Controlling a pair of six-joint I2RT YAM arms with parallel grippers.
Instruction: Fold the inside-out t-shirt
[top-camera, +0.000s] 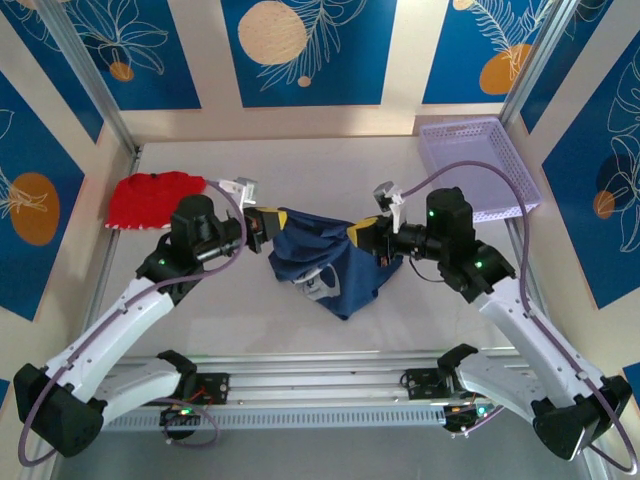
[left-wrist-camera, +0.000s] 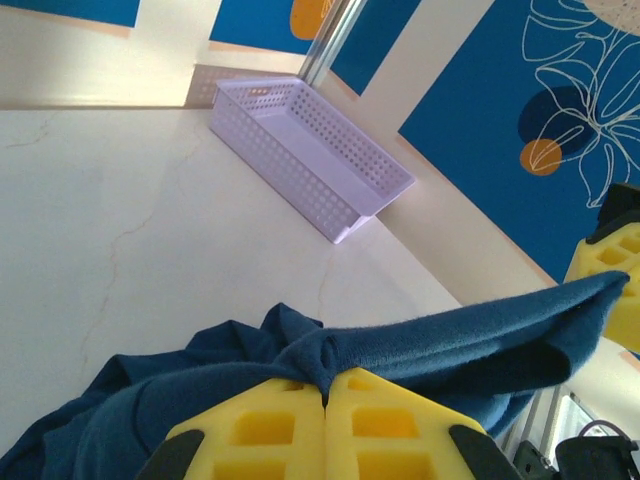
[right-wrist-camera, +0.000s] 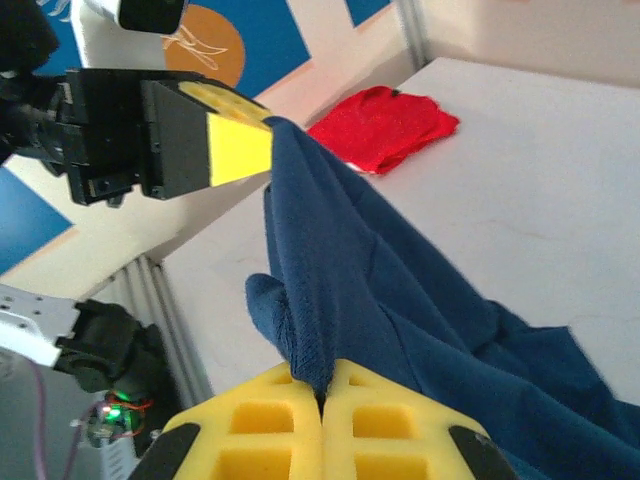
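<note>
1. Nearest us, the left gripper has its yellow pads pressed together. A pinch of the navy shirt is bunched at their tips, so we read it as clamped on the shirt.
2. The right gripper is the same: pads closed, with a fold of cloth caught between them.
3. The shirt hangs between the two grippers. Its top edge runs as a taut band from one to the other. The rest sags below them in a crumpled pouch, whose lowest point seems to rest on the table.
4. We judge the step to be the lift and spread before folding. The shirt is raised by two points but not yet flat, and no fold is made.
5. Next, we think, the left gripper needs to open and move in toward the right one to take a new grip, with the shirt still held up. The grips look small, so a sharp pull could slip them.
6. Both arms reach inward from their bases, elbows out. The wrists are turned so the grippers face each other across the shirt.
7. The red cloth lies beyond and outside the left gripper, apart from it. The basket lies beyond and outside the right gripper.
</note>
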